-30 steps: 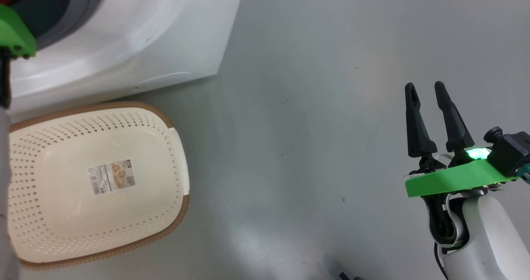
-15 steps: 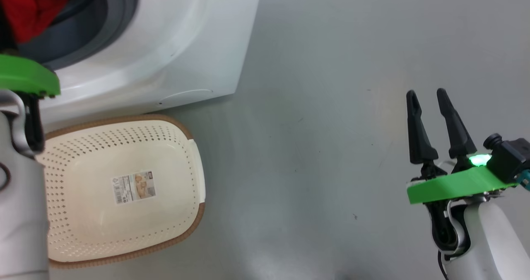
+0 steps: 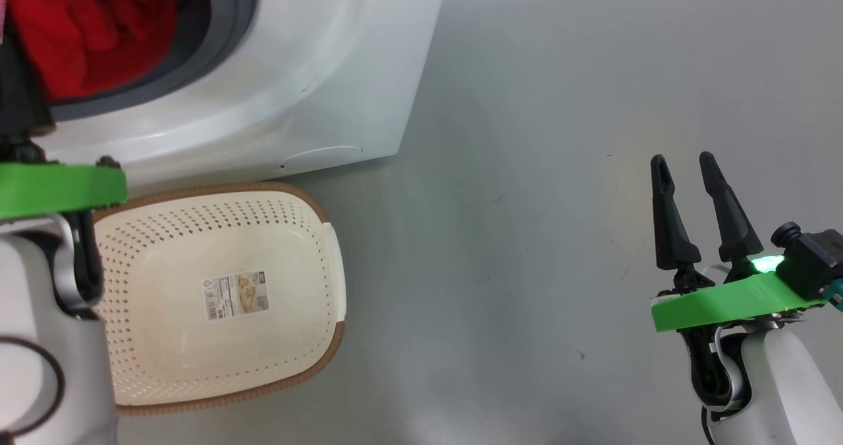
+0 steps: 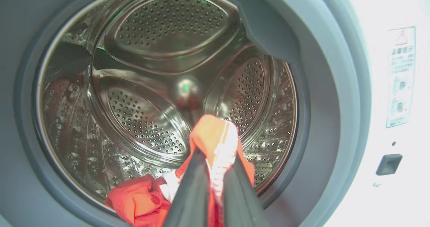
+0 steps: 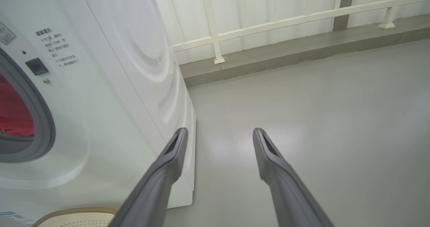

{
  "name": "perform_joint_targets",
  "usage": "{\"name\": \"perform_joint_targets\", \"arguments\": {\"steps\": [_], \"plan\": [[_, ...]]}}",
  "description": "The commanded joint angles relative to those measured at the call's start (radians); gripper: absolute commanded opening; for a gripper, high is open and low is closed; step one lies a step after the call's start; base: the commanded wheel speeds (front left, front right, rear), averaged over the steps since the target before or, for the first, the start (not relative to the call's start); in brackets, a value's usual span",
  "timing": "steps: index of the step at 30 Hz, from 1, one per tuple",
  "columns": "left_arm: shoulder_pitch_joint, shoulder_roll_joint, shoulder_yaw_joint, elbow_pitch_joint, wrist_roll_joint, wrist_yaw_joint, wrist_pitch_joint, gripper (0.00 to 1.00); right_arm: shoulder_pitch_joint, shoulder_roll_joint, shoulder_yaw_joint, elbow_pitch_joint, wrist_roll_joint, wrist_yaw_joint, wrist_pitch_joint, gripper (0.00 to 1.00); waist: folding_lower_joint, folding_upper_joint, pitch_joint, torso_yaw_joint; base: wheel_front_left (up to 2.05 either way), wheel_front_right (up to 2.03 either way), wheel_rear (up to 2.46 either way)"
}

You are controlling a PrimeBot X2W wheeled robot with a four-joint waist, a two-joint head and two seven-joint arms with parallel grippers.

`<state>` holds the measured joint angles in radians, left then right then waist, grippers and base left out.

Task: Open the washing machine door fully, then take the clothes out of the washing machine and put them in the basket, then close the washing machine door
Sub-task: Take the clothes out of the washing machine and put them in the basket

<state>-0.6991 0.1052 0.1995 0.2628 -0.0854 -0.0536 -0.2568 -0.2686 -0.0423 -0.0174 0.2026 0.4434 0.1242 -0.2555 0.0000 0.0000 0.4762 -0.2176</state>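
In the left wrist view my left gripper [image 4: 215,146] is shut on a fold of the red clothes [image 4: 210,133] with a white strip in it, held in front of the steel drum [image 4: 168,45]. More red cloth [image 4: 141,200] hangs below over the grey gasket. The head view has the washing machine [image 3: 309,96] at top left with the clothes [image 3: 85,30] at its mouth. The cream basket [image 3: 217,300] sits on the floor just in front of it, holding only a paper label. My right gripper [image 3: 685,162] stands open over bare floor, far right. The washing machine door is out of view.
Grey floor [image 3: 527,201] stretches between the basket and my right arm. My left arm's green wrist plate [image 3: 59,188] hangs over the basket's left rim. A white railing [image 5: 268,22] and a low kerb run behind the machine.
The head camera has shifted, sliding the picture right and down. My left arm has drawn back from the drum mouth towards me, and more of the red clothes shows there. The right gripper stays open.
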Motion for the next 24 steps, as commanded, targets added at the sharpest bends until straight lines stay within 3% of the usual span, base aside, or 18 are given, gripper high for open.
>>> {"name": "perform_joint_targets", "arguments": {"steps": [1, 13, 24], "plan": [[0.034, 0.021, 0.033, -0.059, 0.009, -0.006, -0.005, 0.0, 0.02, -0.008, 0.017, -0.026, -0.004, 0.007, -0.006, 1.0, 0.0, 0.0, 0.0, 0.002, 0.0, 0.0, 0.0], [0.169, -0.042, 0.091, -0.342, 0.001, -0.029, -0.005, 0.0, 0.02, -0.008, 0.012, -0.031, -0.012, 0.007, -0.006, 1.0, 0.0, 0.0, 0.009, 0.018, 0.0, 0.0, 0.0], [0.202, -0.054, 0.092, -0.54, -0.002, -0.028, -0.005, 0.0, 0.007, -0.008, 0.013, -0.031, -0.014, 0.007, -0.006, 1.0, 0.0, 0.0, 0.019, 0.023, 0.0, 0.0, 0.0]]}}
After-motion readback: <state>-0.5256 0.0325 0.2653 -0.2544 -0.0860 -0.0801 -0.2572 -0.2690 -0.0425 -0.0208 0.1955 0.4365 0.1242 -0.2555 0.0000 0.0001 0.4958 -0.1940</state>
